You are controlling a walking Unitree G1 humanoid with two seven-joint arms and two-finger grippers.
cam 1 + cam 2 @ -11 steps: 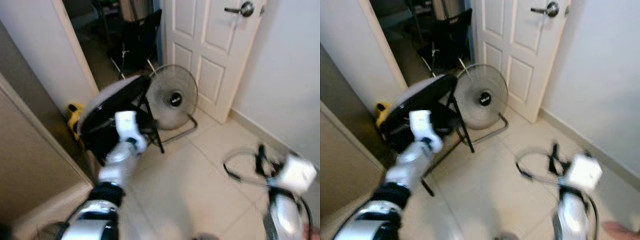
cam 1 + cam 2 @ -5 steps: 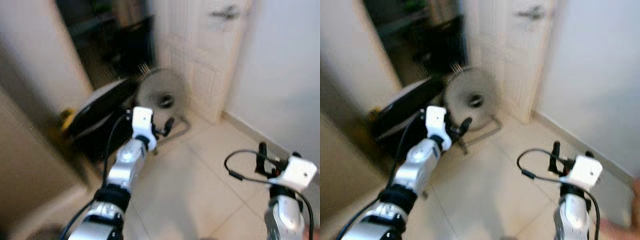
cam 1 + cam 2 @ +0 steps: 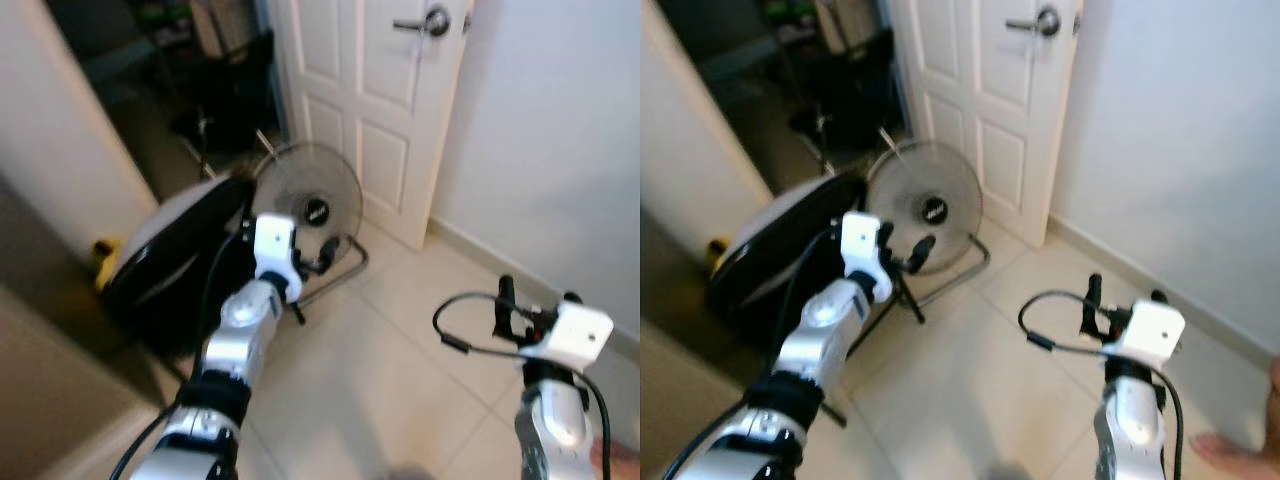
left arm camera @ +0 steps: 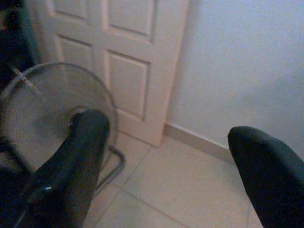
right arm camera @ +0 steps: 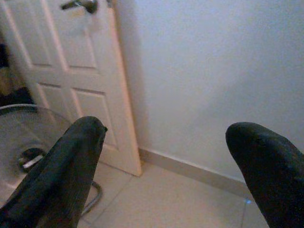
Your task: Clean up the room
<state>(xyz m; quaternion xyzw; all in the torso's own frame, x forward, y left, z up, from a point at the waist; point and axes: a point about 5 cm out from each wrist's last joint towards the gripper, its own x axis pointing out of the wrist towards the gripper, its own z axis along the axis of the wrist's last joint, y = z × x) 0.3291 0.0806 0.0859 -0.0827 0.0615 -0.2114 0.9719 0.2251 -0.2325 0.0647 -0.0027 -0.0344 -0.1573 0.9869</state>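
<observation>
Both arms are raised over a pale tiled floor, and neither gripper holds anything. My left gripper (image 3: 322, 255) is open, stretched out close in front of a round floor fan (image 3: 308, 205) on a metal stand; the left wrist view has its fingers (image 4: 80, 142) wide apart with the fan (image 4: 42, 104) behind one. My right gripper (image 3: 537, 295) is open above bare tiles near the white wall, its fingers (image 5: 71, 156) spread in the right wrist view.
A white panelled door (image 3: 370, 90) stands open behind the fan, next to a dark doorway with a black folding chair (image 3: 235, 95). A tilted black-and-white round object (image 3: 170, 250) and something yellow (image 3: 103, 255) sit left of the fan. A person's bare foot shows at the lower right.
The camera has swung, so the whole scene shifted left. My left arm has stretched forward, bringing its gripper in front of the fan. The right arm keeps its raised pose.
</observation>
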